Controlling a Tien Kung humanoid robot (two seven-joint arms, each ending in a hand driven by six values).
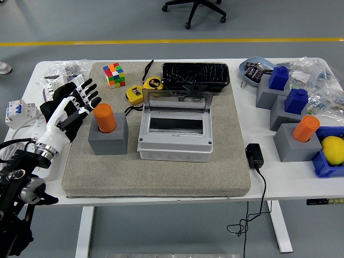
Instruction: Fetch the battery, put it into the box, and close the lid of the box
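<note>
Worktop (161, 193), white, carrying a grey mat (161, 177) that bounds the working area.

Battery (105, 118): orange cylinder, upright in a grey block (108, 137) on the mat's left; the socket keeps it standing and leaves its upper half exposed for gripping.

Box (174, 137): grey, mid-mat, right of the block; its clear lid (176, 101) is tilted back, leaving the interior open from above.

Left hand (72, 107): fingers spread wide, holding nothing, just left of the battery, probably placed for a side grasp.

Right hand: not in view.
</note>
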